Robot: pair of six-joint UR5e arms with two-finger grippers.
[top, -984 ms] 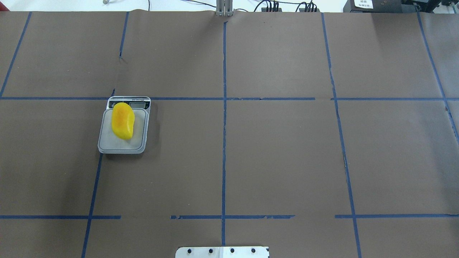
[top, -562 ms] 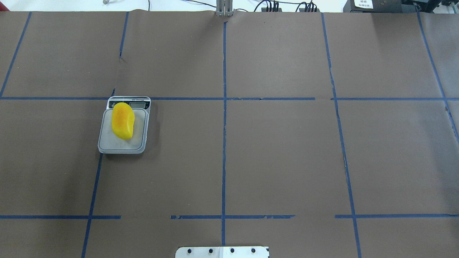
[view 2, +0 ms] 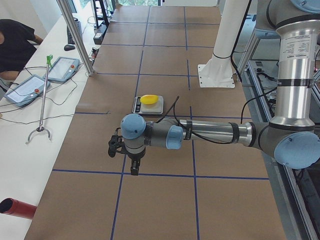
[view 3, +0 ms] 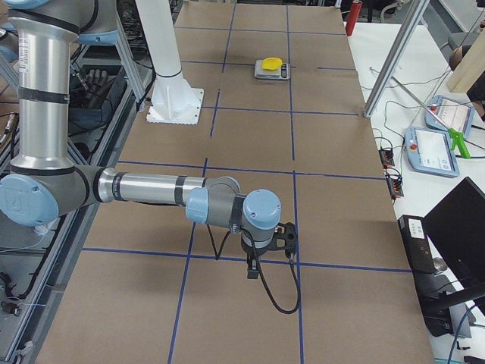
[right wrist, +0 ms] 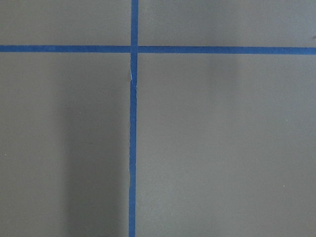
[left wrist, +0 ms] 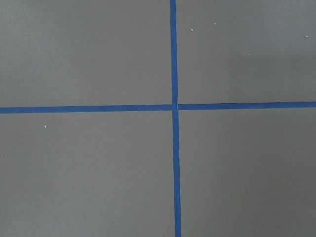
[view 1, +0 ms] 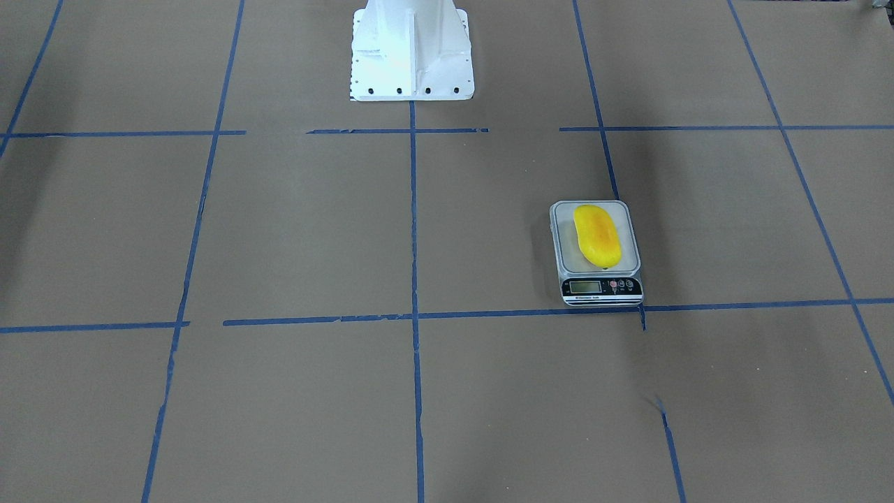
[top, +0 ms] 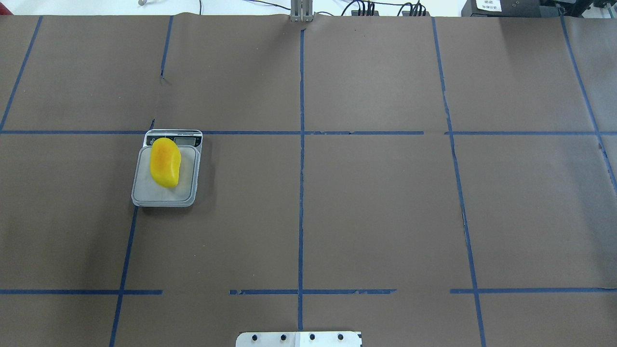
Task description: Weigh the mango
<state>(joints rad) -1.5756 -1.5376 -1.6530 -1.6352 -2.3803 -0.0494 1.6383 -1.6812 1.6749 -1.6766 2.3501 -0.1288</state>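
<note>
No change is seen from the overhead view of a second ago: the mango is still lying lengthwise on the platform of the digital kitchen scale, one end toward the display. The scale is set on the paper-covered desk, on the robot's left half, beside a crossing of blue tape lines.

The left claw is held above the desk, well apart from the mango, nearer the desk's left end. The right claw is held far off, toward the opposite end. Neither is touching fruit or scale. Whether either claw's fingers are apart or together cannot be told, as they are seen only from the side cameras. Only tape crossings are shown by the wrist cameras.
</note>
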